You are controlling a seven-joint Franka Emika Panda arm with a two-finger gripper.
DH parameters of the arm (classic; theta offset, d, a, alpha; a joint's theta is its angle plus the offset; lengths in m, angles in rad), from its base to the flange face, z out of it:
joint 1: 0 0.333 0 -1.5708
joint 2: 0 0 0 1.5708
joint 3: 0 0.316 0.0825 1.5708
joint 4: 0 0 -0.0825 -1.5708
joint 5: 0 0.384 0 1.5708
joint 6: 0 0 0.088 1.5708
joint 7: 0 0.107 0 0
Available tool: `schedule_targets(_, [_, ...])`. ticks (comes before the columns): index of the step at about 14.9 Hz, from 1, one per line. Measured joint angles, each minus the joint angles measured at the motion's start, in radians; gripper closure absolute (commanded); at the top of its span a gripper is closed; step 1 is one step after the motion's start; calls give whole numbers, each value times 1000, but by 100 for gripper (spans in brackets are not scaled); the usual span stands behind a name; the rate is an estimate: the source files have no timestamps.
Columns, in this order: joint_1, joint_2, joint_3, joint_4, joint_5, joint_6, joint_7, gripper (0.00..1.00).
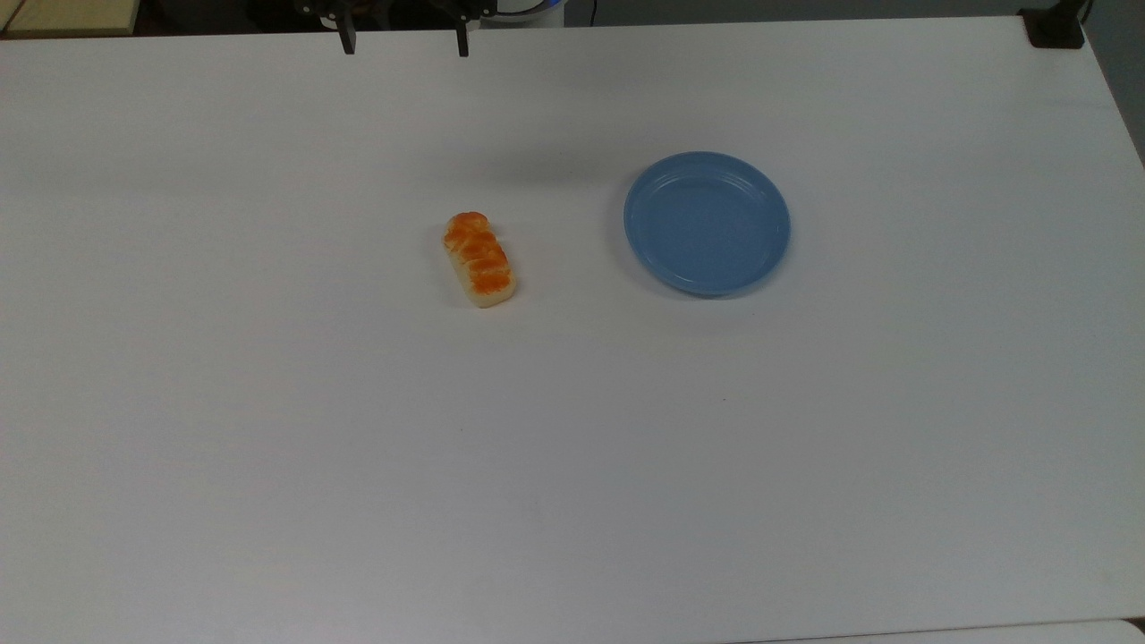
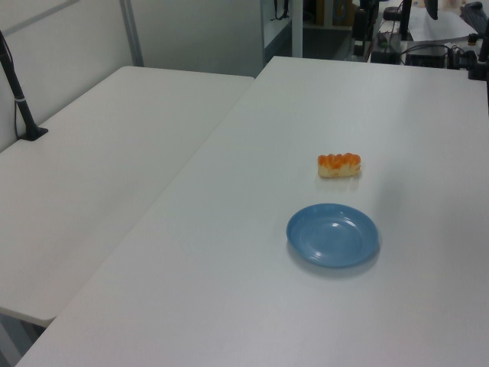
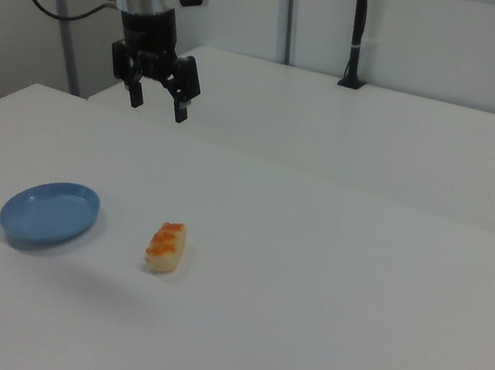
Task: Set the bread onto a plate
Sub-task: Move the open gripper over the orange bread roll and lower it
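Note:
The bread (image 1: 479, 258), a small loaf with cream sides and an orange-brown lumpy top, lies on the white table near its middle; it also appears in the left view (image 2: 338, 164) and the right view (image 3: 166, 245). To the top view's right of it sits the empty light-blue plate (image 1: 707, 223), also visible from the side (image 2: 332, 235) (image 3: 50, 213). My gripper (image 3: 157, 103) hangs open high above the table, well away from the loaf, with nothing between its fingers. Its two fingertips peek in at the top view's upper edge (image 1: 403, 40).
The white table (image 1: 572, 447) stretches wide around both objects. A second white table (image 2: 99, 176) adjoins it at the left view's left. Black posts stand at table corners (image 1: 1054, 25) (image 2: 19, 99).

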Motion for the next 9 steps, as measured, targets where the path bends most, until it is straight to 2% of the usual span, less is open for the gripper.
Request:
schedule_targets(7, [0,2,2,-5,0,-1,-2,0])
schedule_targets(9, [1,5,17,-22,0,0,-8,0])
